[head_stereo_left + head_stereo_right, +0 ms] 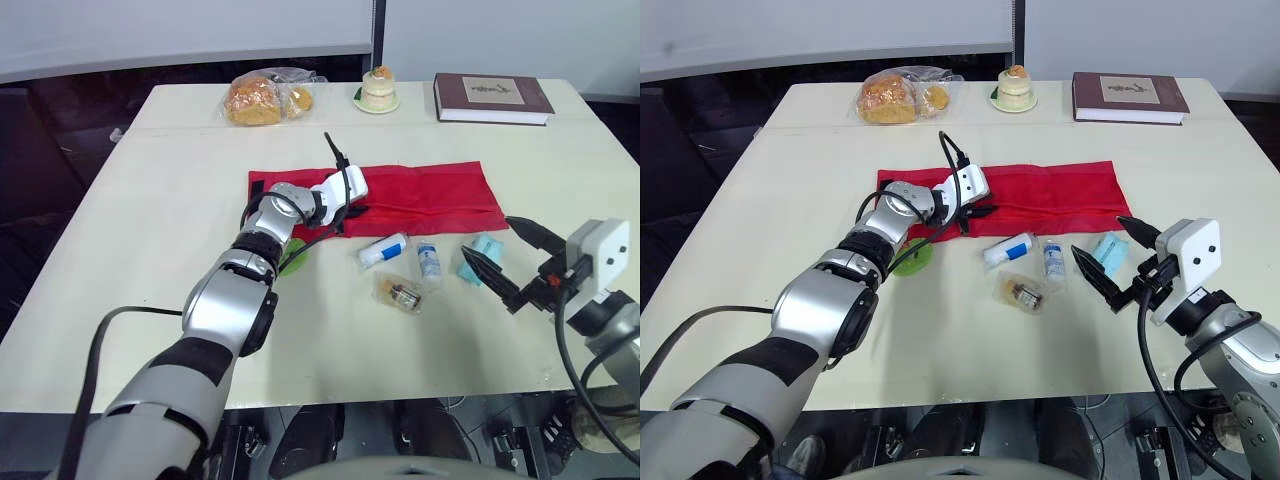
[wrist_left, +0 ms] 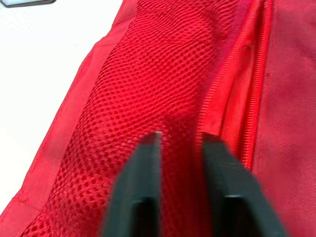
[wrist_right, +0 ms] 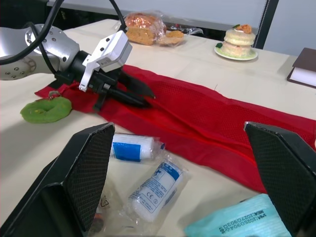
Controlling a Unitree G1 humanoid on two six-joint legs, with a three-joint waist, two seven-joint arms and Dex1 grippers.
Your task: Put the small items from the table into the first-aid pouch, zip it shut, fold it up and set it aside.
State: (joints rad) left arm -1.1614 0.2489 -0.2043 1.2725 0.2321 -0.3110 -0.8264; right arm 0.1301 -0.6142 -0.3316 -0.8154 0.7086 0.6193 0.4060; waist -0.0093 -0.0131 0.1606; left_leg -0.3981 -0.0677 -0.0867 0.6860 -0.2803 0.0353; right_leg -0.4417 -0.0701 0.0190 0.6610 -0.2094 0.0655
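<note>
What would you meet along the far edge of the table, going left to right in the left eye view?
A bag of bread, then a small cake on a plate, then a book.

Pouch (image 1: pixel 420 195): matt red cloth with mesh panel (image 2: pixel 148 74); bandage roll (image 1: pixel 428 260) in glossy clear plastic; surface (image 1: pixel 150 250) smooth, matt.

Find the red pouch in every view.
Left eye: pouch mid-table, centre of the picture.
Right eye: pouch likewise, mid-table.
Left wrist: pouch close up, under the left gripper.
Right wrist: pouch beneath the left gripper.
Shared landmark: left gripper, on the pouch's left part.
</note>
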